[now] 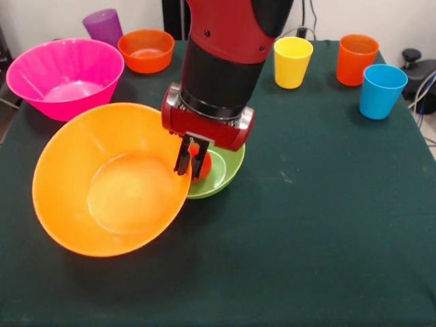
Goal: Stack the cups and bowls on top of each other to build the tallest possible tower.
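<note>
Nearest me, the large yellow-orange bowl [109, 180] hangs tilted, its open mouth facing me. My gripper [191, 158] is clenched on its rim, right beside the lime green bowl [225, 170]. A red cup [202, 163] sits inside that green bowl, mostly hidden behind the claw. I judge the thin rim pinch could slip, dropping the bowl onto the cup. Beyond the green bowl stand the pink bowl [65, 76], small orange bowl [146, 50] and the purple [103, 26], yellow [293, 61], orange [356, 58] and blue [381, 90] cups.

5 cups [293, 61], 4 bowls [65, 76]
</note>
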You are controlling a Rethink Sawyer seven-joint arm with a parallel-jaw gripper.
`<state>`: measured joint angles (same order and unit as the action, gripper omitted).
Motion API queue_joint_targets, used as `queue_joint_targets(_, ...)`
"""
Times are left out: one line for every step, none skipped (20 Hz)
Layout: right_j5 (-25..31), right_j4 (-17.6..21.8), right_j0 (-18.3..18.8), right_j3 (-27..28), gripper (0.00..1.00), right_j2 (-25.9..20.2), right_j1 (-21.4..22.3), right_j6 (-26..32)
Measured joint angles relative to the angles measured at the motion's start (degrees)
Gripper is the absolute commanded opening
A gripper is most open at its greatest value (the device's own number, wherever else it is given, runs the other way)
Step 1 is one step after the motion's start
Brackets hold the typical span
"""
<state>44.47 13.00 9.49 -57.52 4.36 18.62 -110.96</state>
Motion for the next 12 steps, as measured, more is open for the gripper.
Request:
queue_joint_targets(-0.76,-0.17,-0.11,0.20,0.00,0.26,-0.45,-0.01)
queue_joint_targets(-2.57,-0.49,-0.25,0.39,0.00,0.61,-1.33,-0.01)
queue_joint_targets(-4.08,-0.77,-0.32,0.42,0.00,0.79,-2.02,-0.02)
queue_joint_targets(-5.41,-0.99,-0.36,0.39,0.00,0.91,-2.64,-0.06)
queue_joint_targets(-8.80,-1.54,-0.40,0.42,0.00,1.06,-4.22,-0.16)
queue_joint_targets(-9.84,-1.63,-0.40,0.42,0.00,1.06,-4.64,-0.16)
queue_joint_targets(-11.48,-1.77,-0.38,0.41,0.00,1.07,-5.33,-0.16)
queue_joint_targets(-12.13,-1.83,-0.38,0.41,0.00,1.07,-5.60,-0.16)
queue_joint_targets(-14.50,-2.17,-0.46,0.43,0.00,1.08,-6.08,-0.16)
queue_joint_targets(-15.65,-2.31,-0.46,0.42,0.00,1.18,-6.04,-0.16)
queue_joint_targets(-16.08,-2.37,-0.44,0.42,0.00,1.23,-6.03,-0.16)
queue_joint_targets(-17.05,-2.48,-0.35,0.42,0.00,1.31,-6.05,-0.18)
